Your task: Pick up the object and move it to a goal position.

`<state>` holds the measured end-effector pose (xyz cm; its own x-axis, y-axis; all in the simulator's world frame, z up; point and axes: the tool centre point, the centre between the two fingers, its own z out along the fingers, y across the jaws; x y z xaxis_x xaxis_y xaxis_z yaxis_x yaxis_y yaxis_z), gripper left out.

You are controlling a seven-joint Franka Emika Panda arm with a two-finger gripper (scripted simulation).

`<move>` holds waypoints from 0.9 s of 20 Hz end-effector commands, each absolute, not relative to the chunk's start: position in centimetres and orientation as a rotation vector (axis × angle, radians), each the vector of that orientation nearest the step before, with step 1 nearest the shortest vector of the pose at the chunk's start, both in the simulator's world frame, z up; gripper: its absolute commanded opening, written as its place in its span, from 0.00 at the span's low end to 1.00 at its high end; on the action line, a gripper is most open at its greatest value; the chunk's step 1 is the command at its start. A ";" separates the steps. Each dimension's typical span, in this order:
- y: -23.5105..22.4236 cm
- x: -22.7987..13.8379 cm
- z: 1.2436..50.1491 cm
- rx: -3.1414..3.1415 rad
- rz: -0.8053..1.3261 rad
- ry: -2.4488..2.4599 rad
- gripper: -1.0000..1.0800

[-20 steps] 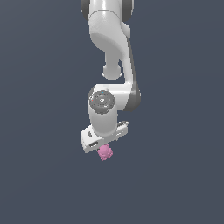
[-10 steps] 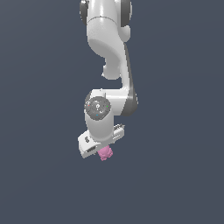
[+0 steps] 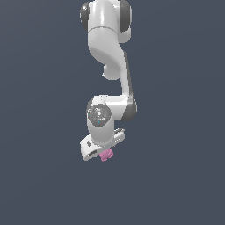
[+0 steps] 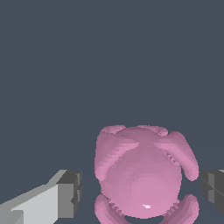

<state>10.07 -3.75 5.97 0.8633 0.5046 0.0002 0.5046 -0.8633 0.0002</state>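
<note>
The object (image 3: 105, 154) is a small pink knobbly blob just under the white hand of the arm in the exterior view. In the wrist view the object (image 4: 142, 179) fills the space between the two dark finger pads (image 4: 70, 192), with a narrow gap showing on each side. My gripper (image 4: 142, 190) is open and straddles the blob, its fingers apart from the blob's surface. In the exterior view the gripper (image 3: 104, 151) is mostly hidden behind the hand, and its fingers cannot be made out there.
The white arm (image 3: 107, 52) rises above the hand in the exterior view. Around it is only a plain dark grey-blue surface with no other objects or edges in sight.
The arm's lower joint and hand have sunk a little toward the pink blob. The blob itself has stayed in the same spot.
</note>
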 end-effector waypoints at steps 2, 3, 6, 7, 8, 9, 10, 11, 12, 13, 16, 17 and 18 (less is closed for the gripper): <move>-3.7 10.0 4.3 3.032 0.000 0.824 0.96; -3.8 10.0 4.0 3.032 0.000 0.824 0.96; -3.8 10.1 3.8 3.032 0.000 0.824 0.96; -3.8 10.2 3.9 3.032 0.000 0.824 0.96; -3.8 10.2 3.9 3.032 0.000 0.824 0.96; -3.8 10.2 3.9 3.032 0.000 0.824 0.00; -3.8 10.2 3.9 3.032 0.000 0.824 0.00; -3.8 10.2 3.9 3.032 0.000 0.824 0.00; -3.8 10.2 3.9 3.032 0.000 0.824 0.00; -3.8 10.2 3.9 3.032 0.000 0.824 0.00; -3.8 10.2 3.9 3.032 0.000 0.824 0.00; -3.8 10.2 3.9 3.032 0.000 0.824 0.00; -3.8 10.2 3.9 3.032 0.000 0.824 0.00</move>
